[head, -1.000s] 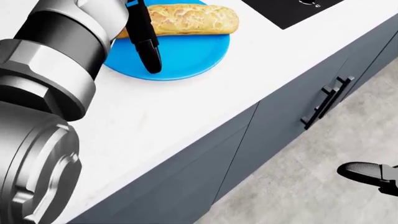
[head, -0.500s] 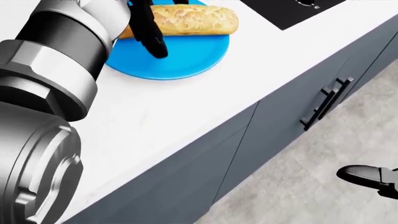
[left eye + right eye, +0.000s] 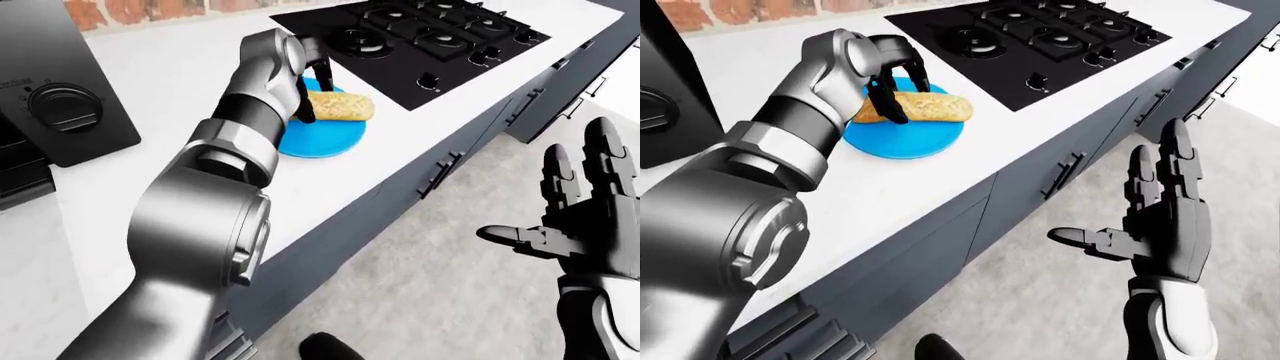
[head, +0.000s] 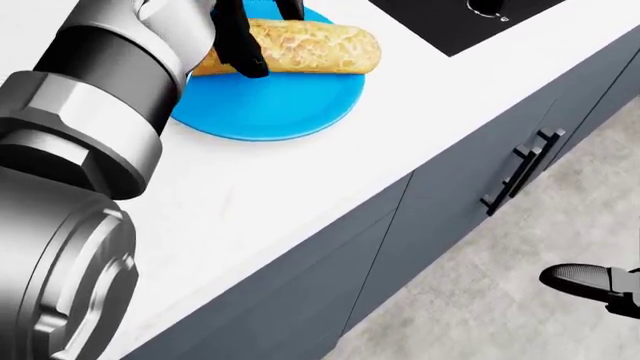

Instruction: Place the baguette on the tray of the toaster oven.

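Observation:
A golden baguette (image 4: 310, 46) lies across a round blue plate (image 4: 270, 101) on the white counter. My left hand (image 3: 894, 84) reaches in from the left and clasps the loaf's left end. Black fingers (image 3: 908, 63) curl over its top and the thumb (image 4: 243, 49) crosses its near side. The black toaster oven (image 3: 60, 97), with a round knob, stands at the left edge of the left-eye view; its tray does not show. My right hand (image 3: 1152, 217) hangs over the floor at the right, fingers spread, holding nothing.
A black gas stove (image 3: 420, 37) is set into the counter (image 4: 300, 172) to the right of the plate. Grey cabinet fronts with dark bar handles (image 4: 515, 172) run below the counter's edge. My foot (image 4: 590, 285) shows on the grey floor.
The left thumb has risen from the plate's surface onto the baguette and the fingers have closed round its left end. The loaf has turned slightly. The right hand stays still.

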Motion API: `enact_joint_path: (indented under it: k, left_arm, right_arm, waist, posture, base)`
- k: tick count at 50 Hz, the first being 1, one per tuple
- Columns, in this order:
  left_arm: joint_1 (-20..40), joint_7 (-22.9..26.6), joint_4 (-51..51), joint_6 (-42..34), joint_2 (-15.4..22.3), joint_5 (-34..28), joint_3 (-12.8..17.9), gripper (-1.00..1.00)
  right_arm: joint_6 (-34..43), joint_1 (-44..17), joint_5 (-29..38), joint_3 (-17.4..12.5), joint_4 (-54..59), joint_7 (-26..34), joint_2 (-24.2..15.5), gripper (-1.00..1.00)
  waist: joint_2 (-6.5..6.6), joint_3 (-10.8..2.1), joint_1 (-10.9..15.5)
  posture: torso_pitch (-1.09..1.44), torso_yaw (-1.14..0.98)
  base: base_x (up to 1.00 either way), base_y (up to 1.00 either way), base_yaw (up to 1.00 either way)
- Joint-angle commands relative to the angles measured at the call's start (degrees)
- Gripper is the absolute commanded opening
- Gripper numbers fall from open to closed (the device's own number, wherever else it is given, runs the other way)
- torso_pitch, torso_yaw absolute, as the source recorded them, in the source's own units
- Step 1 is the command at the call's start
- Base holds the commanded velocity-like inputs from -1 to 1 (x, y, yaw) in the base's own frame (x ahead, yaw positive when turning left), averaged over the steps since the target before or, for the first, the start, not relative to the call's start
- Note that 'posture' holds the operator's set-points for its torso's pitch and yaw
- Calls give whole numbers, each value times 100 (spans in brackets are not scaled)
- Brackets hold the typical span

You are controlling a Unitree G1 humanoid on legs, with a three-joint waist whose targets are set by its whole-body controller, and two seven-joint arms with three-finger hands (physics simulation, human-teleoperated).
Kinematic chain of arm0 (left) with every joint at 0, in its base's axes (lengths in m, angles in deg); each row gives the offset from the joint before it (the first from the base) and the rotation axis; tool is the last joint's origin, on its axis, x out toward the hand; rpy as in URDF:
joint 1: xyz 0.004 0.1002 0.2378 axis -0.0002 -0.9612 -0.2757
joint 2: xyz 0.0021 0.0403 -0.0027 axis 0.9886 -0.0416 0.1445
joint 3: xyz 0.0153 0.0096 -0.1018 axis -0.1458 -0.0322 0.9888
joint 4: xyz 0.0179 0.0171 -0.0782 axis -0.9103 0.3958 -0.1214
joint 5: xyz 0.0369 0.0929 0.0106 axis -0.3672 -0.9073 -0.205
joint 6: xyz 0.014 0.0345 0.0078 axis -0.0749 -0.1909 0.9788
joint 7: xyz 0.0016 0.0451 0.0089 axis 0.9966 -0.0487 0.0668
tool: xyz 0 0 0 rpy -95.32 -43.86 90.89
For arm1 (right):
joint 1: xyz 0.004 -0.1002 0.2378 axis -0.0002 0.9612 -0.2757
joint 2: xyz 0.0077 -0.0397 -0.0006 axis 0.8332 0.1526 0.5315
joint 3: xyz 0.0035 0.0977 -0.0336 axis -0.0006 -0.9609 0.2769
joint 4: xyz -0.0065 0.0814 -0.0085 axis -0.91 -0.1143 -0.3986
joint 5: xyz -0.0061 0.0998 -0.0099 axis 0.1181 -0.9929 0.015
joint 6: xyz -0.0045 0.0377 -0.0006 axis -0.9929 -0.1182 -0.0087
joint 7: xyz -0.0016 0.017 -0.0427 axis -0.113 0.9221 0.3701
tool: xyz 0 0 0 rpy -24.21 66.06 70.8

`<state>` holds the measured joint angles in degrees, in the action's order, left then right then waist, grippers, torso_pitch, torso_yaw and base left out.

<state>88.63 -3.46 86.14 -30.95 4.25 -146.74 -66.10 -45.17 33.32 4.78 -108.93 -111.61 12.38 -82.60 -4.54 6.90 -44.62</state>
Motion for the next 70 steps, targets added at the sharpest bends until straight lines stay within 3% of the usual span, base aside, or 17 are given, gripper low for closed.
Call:
enact_joint_path:
  k: [1,26,47,59,70]
  left_arm:
    - [140,114,-26,22,11,-100,-34,-3]
    - [164,-355,-13,122,38,-695,-66,-44]
    - [424,-387,-30,32,168,-546,29,-71]
    - [557,-461,-36,25,228,-509,20,-100]
    - [801,-512,-74,68,366,-250,92,-100]
  right_arm:
    - [-169,-72,4,-78,-209,-15,-78,100]
    - [-191,10,-71,-186,-243,69,-60,100]
    - [-127,-61,-4,-80,-293,13,-69,100]
    - [-147,-65,40,-49,-280,26,-62,100]
    - [-149,-37,88,-4,-336,16,-20,100]
  waist:
    - [-3,-149,0]
    - [-17,-131,-61]
    - [-35,-91,-26]
    - [-39,-70,-14]
    - [-22,-41,-6]
  posture:
    - [27,-80]
    - [27,-80]
    - [27,-80]
    - [27,-80]
    - [27,-80]
  base:
    - [0,0,0]
    - [0,0,0]
    - [0,0,0]
    - [0,0,0]
    - [0,0,0]
